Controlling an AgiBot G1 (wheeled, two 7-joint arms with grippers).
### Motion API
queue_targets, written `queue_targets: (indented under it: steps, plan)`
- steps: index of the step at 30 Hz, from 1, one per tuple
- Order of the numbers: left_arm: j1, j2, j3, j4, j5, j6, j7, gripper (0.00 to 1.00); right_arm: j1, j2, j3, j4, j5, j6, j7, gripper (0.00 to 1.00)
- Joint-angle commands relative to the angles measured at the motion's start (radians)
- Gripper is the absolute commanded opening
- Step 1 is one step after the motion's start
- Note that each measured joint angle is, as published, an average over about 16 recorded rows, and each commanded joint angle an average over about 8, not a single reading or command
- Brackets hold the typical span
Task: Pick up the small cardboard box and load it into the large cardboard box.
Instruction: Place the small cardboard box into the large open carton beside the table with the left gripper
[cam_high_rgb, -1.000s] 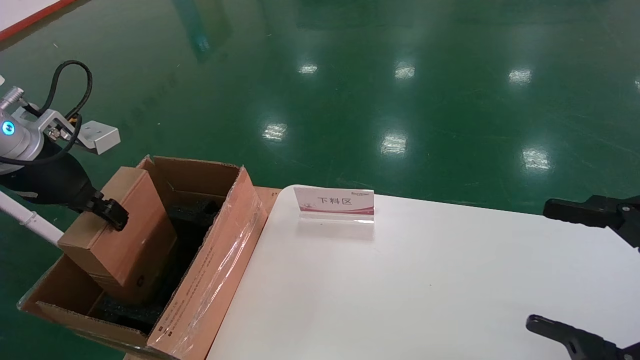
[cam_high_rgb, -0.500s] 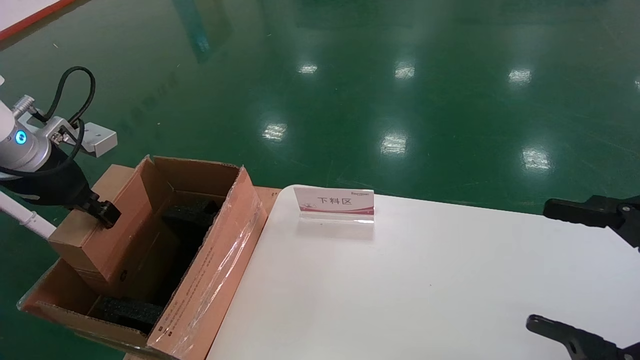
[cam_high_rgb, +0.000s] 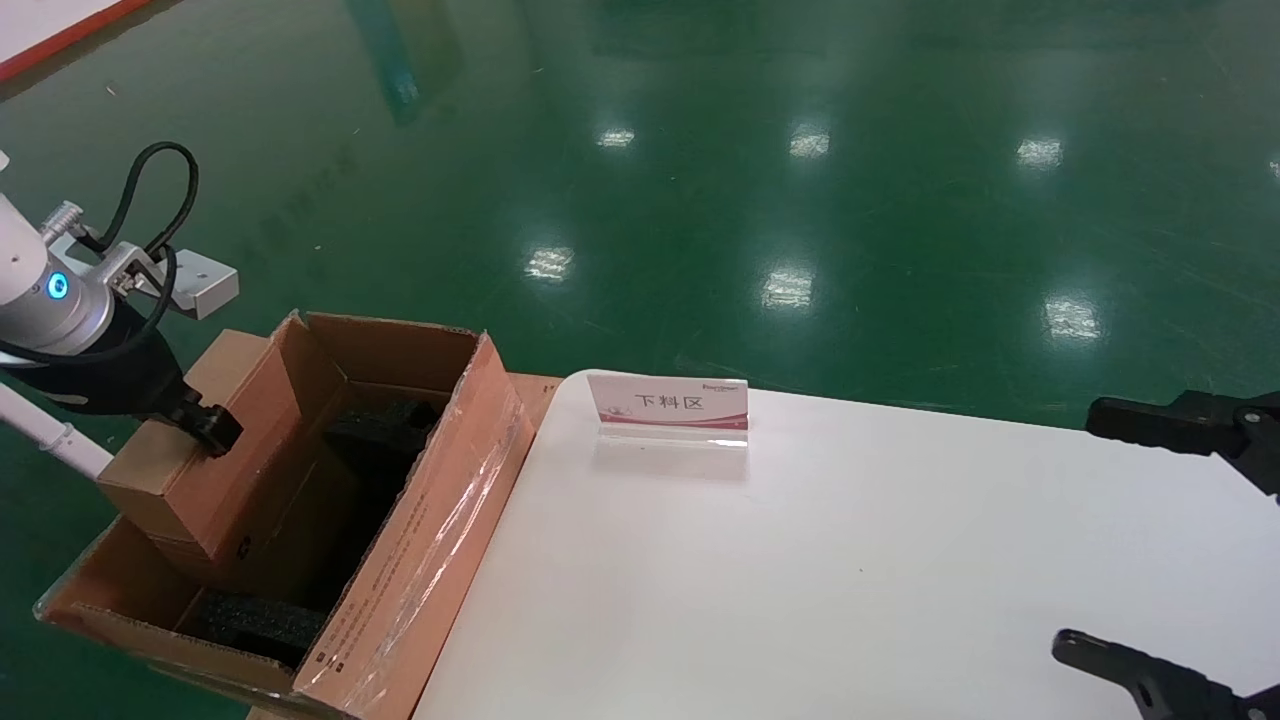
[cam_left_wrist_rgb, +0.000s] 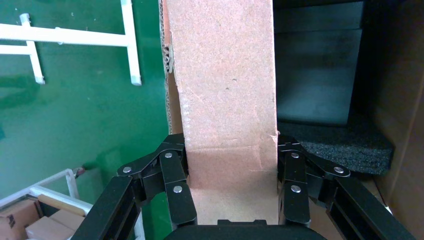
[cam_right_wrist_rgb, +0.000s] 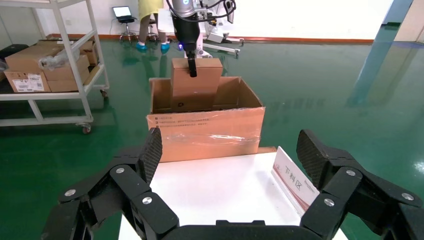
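Left tool (cam_left_wrist_rgb: 231, 192) pinches the small cardboard box (cam_high_rgb: 190, 470) at its top end; the wrist view shows both fingers pressed on its sides. That box stands tilted, lower end inside the large cardboard box (cam_high_rgb: 420, 560), which sits beside the white surface (cam_high_rgb: 850, 580). Right tool (cam_right_wrist_rgb: 230, 165) hangs spread over that surface.
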Motion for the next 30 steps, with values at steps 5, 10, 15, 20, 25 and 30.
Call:
queue_targets:
  steps: [5, 10, 15, 20, 25, 30]
  plan:
    - [0.018, 0.004, 0.005, 0.003, 0.011, -0.016, -0.01, 0.0, 0.0, 0.0, 0.0, 0.0, 0.0, 0.0, 0.0, 1.0]
    - [0.04, 0.008, 0.01, 0.008, 0.023, -0.035, -0.022, 0.0, 0.0, 0.0, -0.001, 0.0, 0.0, 0.0, 0.0, 1.0]
    - [0.062, 0.01, 0.014, 0.014, 0.028, -0.053, -0.03, 0.0, 0.0, 0.0, -0.001, 0.0, 0.001, 0.0, 0.0, 1.0]
    - [0.084, 0.014, 0.017, 0.024, 0.028, -0.068, -0.033, 0.0, 0.0, 0.0, -0.001, 0.0, 0.001, 0.0, -0.001, 1.0]
    - [0.106, 0.021, 0.018, 0.04, 0.025, -0.083, -0.035, 0.0, 0.0, 0.001, -0.001, 0.0, 0.001, 0.001, -0.001, 1.0]
    - [0.129, 0.029, 0.018, 0.058, 0.018, -0.097, -0.031, 0.0, 0.0, 0.001, -0.002, 0.0, 0.001, 0.001, -0.001, 1.0]
